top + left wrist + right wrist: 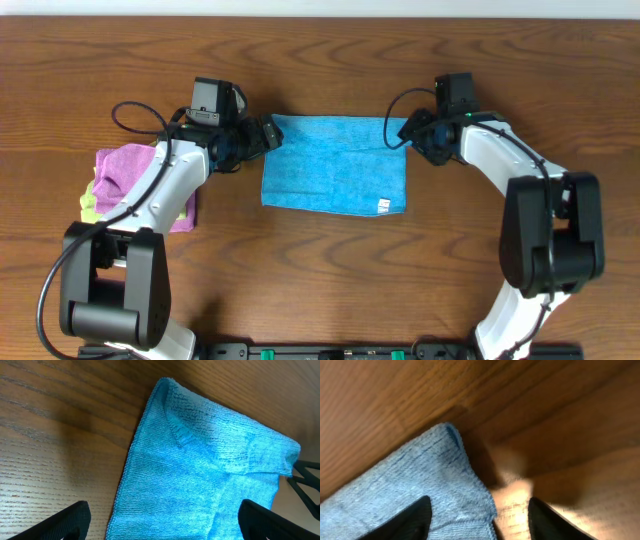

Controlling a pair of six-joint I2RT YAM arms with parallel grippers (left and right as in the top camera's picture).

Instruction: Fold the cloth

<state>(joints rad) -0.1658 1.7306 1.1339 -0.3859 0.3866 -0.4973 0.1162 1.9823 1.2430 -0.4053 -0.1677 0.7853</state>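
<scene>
A blue cloth (335, 165) lies flat on the wooden table, folded into a rectangle with a small white tag at its front right corner. My left gripper (270, 133) is open at the cloth's far left corner. In the left wrist view the cloth (210, 485) fills the space between the spread fingers (162, 522). My right gripper (408, 133) is open at the cloth's far right corner. In the right wrist view the cloth's corner and edge (420, 485) lie between its fingers (480, 520).
A pile of other cloths, purple (125, 170) on top with yellow-green under it, lies at the left of the table beside my left arm. The table's far edge runs along the top of the overhead view.
</scene>
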